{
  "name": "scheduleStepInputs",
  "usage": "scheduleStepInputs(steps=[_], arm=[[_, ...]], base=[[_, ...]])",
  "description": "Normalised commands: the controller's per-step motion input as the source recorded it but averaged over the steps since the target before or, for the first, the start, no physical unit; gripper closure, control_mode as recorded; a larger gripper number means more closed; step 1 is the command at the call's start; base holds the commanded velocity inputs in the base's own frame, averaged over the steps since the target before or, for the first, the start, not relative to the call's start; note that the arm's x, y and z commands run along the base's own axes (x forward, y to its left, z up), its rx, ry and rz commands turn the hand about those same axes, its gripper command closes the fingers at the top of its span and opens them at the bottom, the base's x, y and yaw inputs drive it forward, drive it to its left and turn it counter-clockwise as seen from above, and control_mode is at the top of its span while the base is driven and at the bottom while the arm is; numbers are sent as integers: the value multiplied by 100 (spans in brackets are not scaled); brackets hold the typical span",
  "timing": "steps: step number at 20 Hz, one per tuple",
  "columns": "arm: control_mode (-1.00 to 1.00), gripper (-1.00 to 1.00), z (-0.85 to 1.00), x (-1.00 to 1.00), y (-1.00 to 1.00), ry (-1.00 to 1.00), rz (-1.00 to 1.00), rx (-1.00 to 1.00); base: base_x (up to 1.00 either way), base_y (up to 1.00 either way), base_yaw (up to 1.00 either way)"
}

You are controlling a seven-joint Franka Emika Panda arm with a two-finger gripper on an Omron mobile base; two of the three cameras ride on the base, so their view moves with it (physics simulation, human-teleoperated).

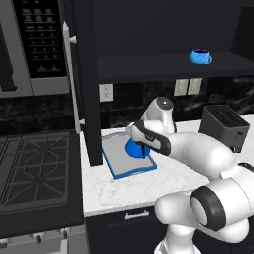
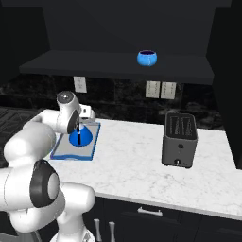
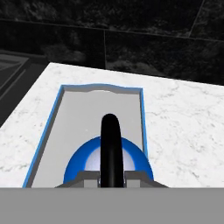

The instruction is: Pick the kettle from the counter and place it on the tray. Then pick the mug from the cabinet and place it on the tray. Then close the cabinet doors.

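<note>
The blue cone-shaped kettle (image 1: 132, 148) (image 2: 81, 138) (image 3: 86, 162) is over the near part of the blue-rimmed grey tray (image 1: 118, 155) (image 2: 64, 150) (image 3: 99, 109) on the white counter (image 1: 124, 191) (image 2: 132, 160). I cannot tell whether it touches the tray. My gripper (image 1: 144, 147) (image 2: 77, 128) (image 3: 110, 177) is shut on its black arched handle, one finger on each side. The blue mug (image 1: 201, 56) (image 2: 147, 58) stands on the shelf of the open dark cabinet (image 1: 163, 67) (image 2: 108, 64). The left cabinet door (image 1: 88, 74) stands swung open beside the tray.
A dark toaster (image 1: 224, 126) (image 2: 179, 139) stands on the counter to the right. The black gas stove (image 1: 34, 168) lies left of the counter, with the grey microwave (image 1: 34, 44) above it. Wall outlets (image 2: 159, 89) sit on the dark backsplash.
</note>
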Motion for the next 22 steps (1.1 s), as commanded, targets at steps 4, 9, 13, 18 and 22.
scheduleStepInputs(steps=[4, 9, 13, 18, 22], arm=[[-100, 100, -27, 46, 47, 0, -5, 0], [-100, 100, -16, 50, 29, 0, -6, 0], [-100, 100, -8, 49, 13, 0, -5, 0], [-100, 100, -5, 31, 11, 0, -3, 0], [-100, 100, 0, 0, 0, 0, 0, 0]], base=[[0, 0, 0], [0, 0, 0], [0, 0, 0], [0, 0, 0], [0, 0, 0]])
